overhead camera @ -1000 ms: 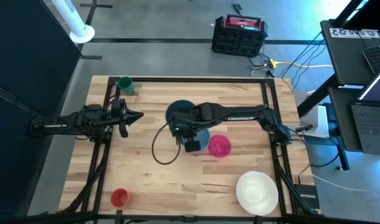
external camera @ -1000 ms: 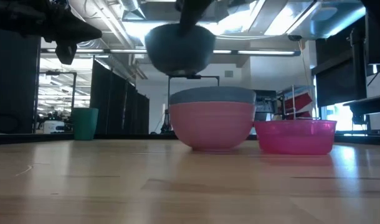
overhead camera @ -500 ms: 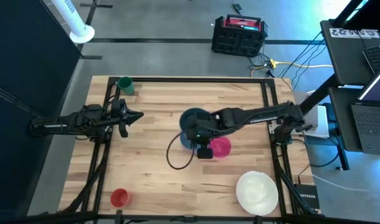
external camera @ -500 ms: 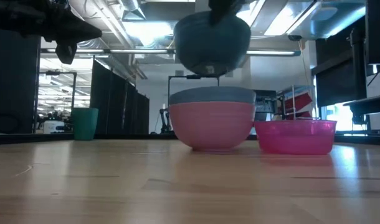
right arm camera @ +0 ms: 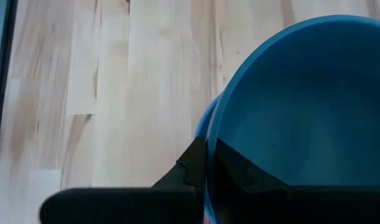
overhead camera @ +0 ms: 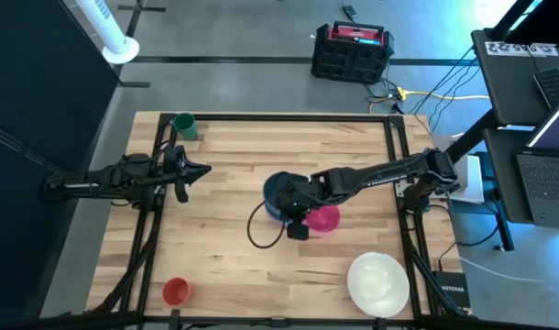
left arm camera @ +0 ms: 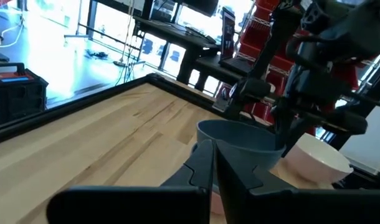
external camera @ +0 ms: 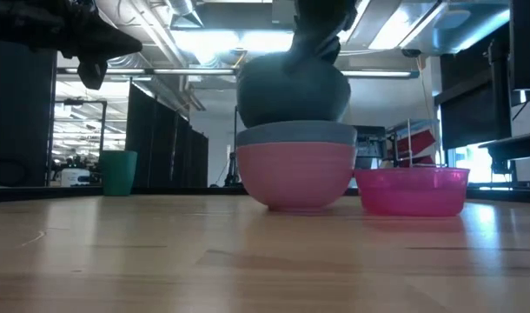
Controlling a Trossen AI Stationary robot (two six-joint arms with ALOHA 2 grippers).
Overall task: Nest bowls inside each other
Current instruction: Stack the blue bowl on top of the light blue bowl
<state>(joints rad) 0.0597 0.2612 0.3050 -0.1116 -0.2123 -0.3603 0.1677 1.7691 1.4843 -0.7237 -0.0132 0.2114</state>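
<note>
The wooden desk (overhead camera: 215,247) has wide bare stretches: the whole near-left part between the left arm and the red cup (overhead camera: 175,291) lies open, and so does the strip along the far edge right of the green cup (overhead camera: 184,126), which stands at the far left corner. The red cup sits near the front left edge. The white bowl (overhead camera: 378,282) rests close to the front right corner, just inside the desk's edge and well apart from the other bowls.

The cluster of work is at the desk's middle. In the low view the pale pink bowl (external camera: 295,174) stands upright on the wood with the light blue bowl (external camera: 295,133) nested in it, only its rim band showing above the pink. The magenta bowl (external camera: 412,191) stands just beside them on the right, apart from the pink bowl by a narrow gap.

The right gripper (overhead camera: 290,203) reaches in from the right side over this stack. Its fingers are closed tight on the rim of the dark teal bowl (external camera: 293,89), one inside the wall and one outside, as the right wrist view shows. The teal bowl's underside sits right at the light blue rim; whether it touches cannot be told.

The left gripper (overhead camera: 193,170) waits over the left side of the desk, its fingers pressed together on nothing.
</note>
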